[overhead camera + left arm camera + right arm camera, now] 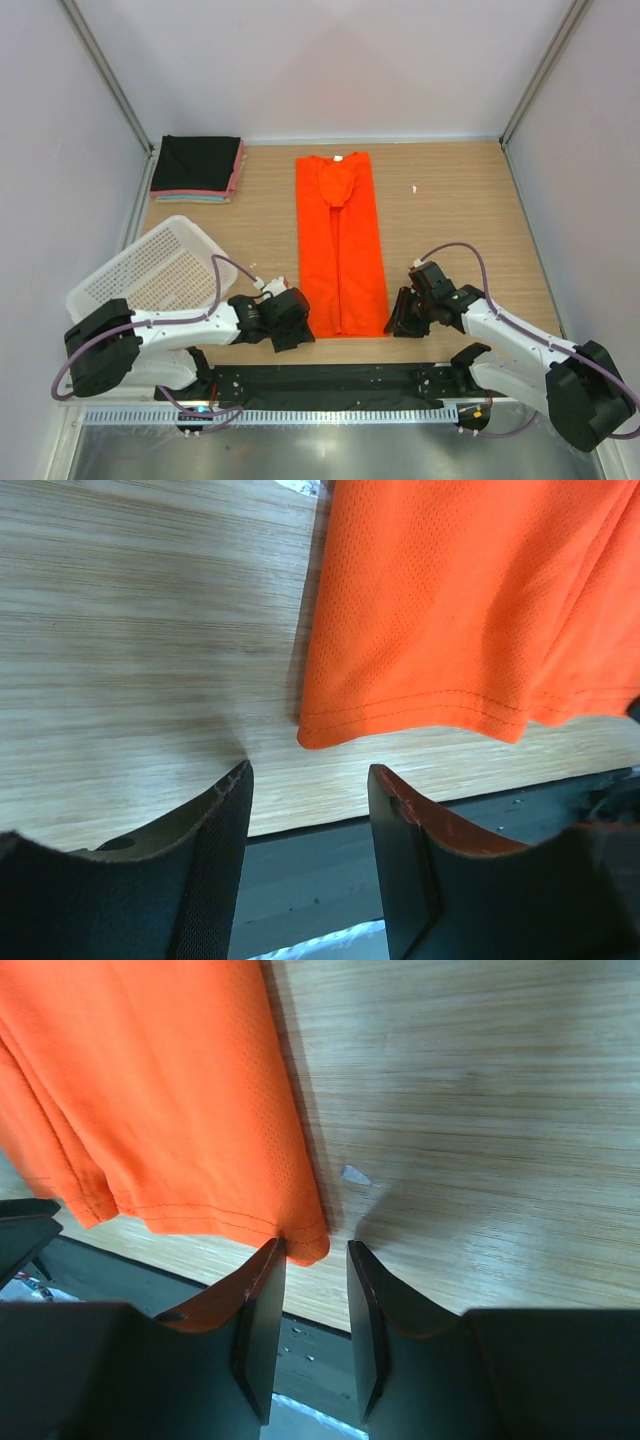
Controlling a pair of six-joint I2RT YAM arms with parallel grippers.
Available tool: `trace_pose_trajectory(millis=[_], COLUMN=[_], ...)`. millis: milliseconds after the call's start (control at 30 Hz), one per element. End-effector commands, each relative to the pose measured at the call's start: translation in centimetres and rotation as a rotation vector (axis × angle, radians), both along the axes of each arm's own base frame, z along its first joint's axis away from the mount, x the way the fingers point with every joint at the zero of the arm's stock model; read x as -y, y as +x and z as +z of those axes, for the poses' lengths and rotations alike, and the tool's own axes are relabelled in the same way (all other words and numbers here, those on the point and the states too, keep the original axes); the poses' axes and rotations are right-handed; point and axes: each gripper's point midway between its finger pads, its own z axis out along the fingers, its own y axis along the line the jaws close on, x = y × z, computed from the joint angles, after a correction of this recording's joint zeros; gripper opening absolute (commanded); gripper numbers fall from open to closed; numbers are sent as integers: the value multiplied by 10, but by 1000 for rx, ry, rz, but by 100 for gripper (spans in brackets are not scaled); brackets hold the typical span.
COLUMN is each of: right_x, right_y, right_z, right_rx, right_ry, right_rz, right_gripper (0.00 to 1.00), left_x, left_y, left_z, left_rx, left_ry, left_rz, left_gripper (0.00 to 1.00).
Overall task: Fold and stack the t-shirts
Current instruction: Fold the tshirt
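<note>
The left gripper (310,778) sits low at the near edge of the light wooden table (460,210), its two dark fingers standing apart with nothing between them. The hemmed near-left corner of the bright orange-red mesh-knit t-shirt (340,245) lies just ahead of its tips, not touching. Opposite, the right gripper (314,1252) has its fingers closer together but parted as well, and the shirt's near-right corner lies right at one fingertip, not pinched. The shirt is folded lengthwise into a long narrow strip down the middle of the table, collar at the far end. In the far left corner sits a stack of folded t-shirts (197,165), black on top with pink and teal beneath. A white plastic mesh basket (150,268) sits at the near left.
</note>
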Motion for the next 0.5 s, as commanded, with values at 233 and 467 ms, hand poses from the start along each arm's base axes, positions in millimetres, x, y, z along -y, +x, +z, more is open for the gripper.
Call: trace_pose_trajectory(millis=[233, 467], right_x=[-3, -4], right_y=[4, 4], right_z=[-4, -1], right_rx=[37, 45], right_ry=[22, 39], right_rz=[-14, -17], right_gripper=[17, 1], left_x=[-10, -11], left_y=[7, 7], left_z=[0, -6], left_rx=[0, -19], left_ry=[-57, -46], left_rz=[50, 55], left_gripper=[54, 55])
